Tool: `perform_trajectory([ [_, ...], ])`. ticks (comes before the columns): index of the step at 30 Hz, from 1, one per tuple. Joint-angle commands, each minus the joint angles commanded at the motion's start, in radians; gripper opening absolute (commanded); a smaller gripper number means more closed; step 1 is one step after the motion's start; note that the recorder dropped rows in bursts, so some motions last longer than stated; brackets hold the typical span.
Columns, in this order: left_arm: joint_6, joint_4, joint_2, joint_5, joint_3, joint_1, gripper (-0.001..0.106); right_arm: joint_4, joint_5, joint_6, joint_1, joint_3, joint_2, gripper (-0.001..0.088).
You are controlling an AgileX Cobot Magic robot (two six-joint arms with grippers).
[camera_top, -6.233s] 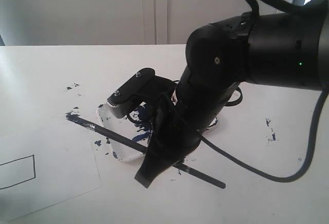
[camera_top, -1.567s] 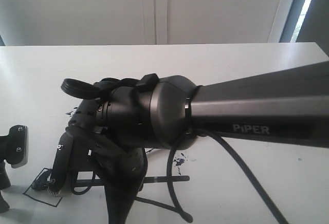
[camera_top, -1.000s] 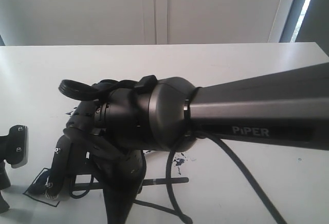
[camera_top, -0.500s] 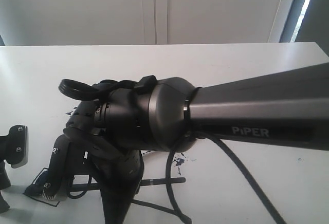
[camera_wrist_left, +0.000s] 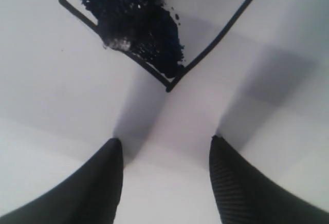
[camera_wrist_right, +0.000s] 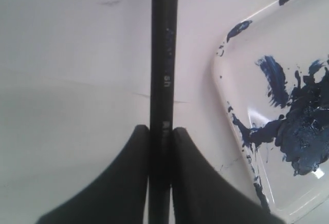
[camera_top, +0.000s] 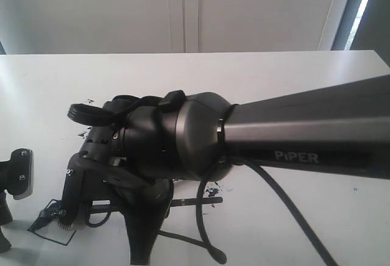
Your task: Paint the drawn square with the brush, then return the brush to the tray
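Note:
In the right wrist view my right gripper point(camera_wrist_right: 161, 131) is shut on the brush point(camera_wrist_right: 163, 54), whose thin black handle runs straight out between the fingers. The tray point(camera_wrist_right: 241, 80), white and blotched with dark blue paint, lies beside it. In the exterior view the right gripper point(camera_top: 106, 217) hangs low at the left over the drawn square point(camera_top: 49, 228), and the brush handle point(camera_top: 198, 201) sticks out level to the right; its tip is hidden. The left wrist view shows the drawn square point(camera_wrist_left: 154, 39) smeared dark blue, with my left gripper point(camera_wrist_left: 164, 149) open just short of its corner.
The right arm point(camera_top: 274, 138) fills the middle of the exterior view and hides the tray there. The left gripper point(camera_top: 15, 177) stands at the far left edge. Paint specks point(camera_top: 213, 190) dot the white table point(camera_top: 274, 71). A black cable point(camera_top: 204, 241) loops under the arm.
The right arm has carried the brush from the tray over to the drawn square at the left. Over the last second the wrist shifted only slightly. The left gripper stayed put.

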Motion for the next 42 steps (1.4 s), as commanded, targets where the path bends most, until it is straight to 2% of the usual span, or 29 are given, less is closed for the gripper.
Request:
perform_trajectory([
  [3, 0.000, 0.000, 0.000, -0.006, 0.000, 0.000, 0.056, -0.002, 0.023, 0.002, 0.000, 0.000, 0.000, 0.0000],
  [16, 0.000, 0.000, 0.000, -0.017, 0.000, 0.000, 0.056, 0.130, 0.079, -0.103, 0.000, 0.000, -0.002, 0.0000],
  [42, 0.000, 0.002, 0.000, -0.019, 0.000, 0.000, 0.056, 0.179, 0.094, -0.142, 0.002, 0.000, -0.002, 0.0000],
])
